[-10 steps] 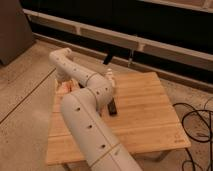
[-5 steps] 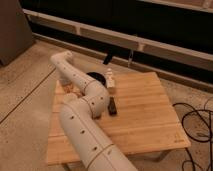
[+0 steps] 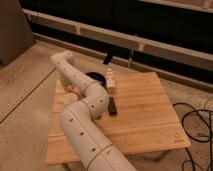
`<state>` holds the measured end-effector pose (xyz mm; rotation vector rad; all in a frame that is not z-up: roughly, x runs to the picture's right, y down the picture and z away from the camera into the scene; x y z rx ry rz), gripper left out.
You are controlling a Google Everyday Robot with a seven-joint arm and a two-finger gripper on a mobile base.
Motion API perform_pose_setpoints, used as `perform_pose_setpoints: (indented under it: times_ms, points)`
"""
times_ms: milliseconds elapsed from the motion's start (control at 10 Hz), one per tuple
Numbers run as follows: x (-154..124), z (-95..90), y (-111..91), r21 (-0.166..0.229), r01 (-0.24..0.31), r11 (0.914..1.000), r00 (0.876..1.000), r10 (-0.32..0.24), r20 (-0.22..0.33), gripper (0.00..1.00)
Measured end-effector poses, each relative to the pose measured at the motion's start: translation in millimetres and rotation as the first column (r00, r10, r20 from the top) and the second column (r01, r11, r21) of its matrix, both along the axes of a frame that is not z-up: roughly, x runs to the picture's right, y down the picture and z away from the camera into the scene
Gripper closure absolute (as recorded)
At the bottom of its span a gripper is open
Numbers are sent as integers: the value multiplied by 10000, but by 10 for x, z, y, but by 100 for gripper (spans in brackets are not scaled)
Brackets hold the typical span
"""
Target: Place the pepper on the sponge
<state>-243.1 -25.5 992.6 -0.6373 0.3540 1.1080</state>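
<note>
Gripper [image 3: 69, 93] sits low at the tabletop's [image 3: 145, 120] left edge, half hidden behind my arm [image 3: 85, 140], pressed together. I take the reddish patch beside it for the pepper [image 3: 76, 90]; hold unconfirmed. Sponge not visible. Risk: a shallow pinch, and the round pepper squirts out on lifting.

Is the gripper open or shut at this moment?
Shut. The gripper is low over the left part of the table, mostly hidden by the arm. Whether it holds anything, I cannot tell.
</note>
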Motion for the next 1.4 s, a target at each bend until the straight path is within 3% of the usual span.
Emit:
perform_pose_setpoints:
  times_ms: [100, 200, 500, 700, 900, 1100, 1200, 1300, 1400]
  points:
    - [-120, -156, -417, 1020, 93, 9947, 9994, -127, 324, 100]
    - [-186, -284, -717, 1716, 44, 9851, 9983, -143, 566, 100]
    - [-342, -601, -1300, 2847, -884, 9545, 9875, 465, 1505, 100]
    - [-124, -700, -1461, 3114, -1439, 9393, 9822, 973, 1604, 100]
    - [135, -807, -1427, 3211, -1728, 9311, 9794, 1278, 1564, 100]
    - [254, -879, -1171, 2949, -1739, 9396, 9783, 1306, 1607, 100]
    - [245, -942, -1150, 2998, -1794, 9370, 9760, 1313, 1739, 100]
    - [249, -1026, -1225, 3182, -1939, 9280, 9722, 1384, 1889, 100]
    - [269, -1019, -1226, 3177, -1954, 9278, 9722, 1406, 1873, 100]
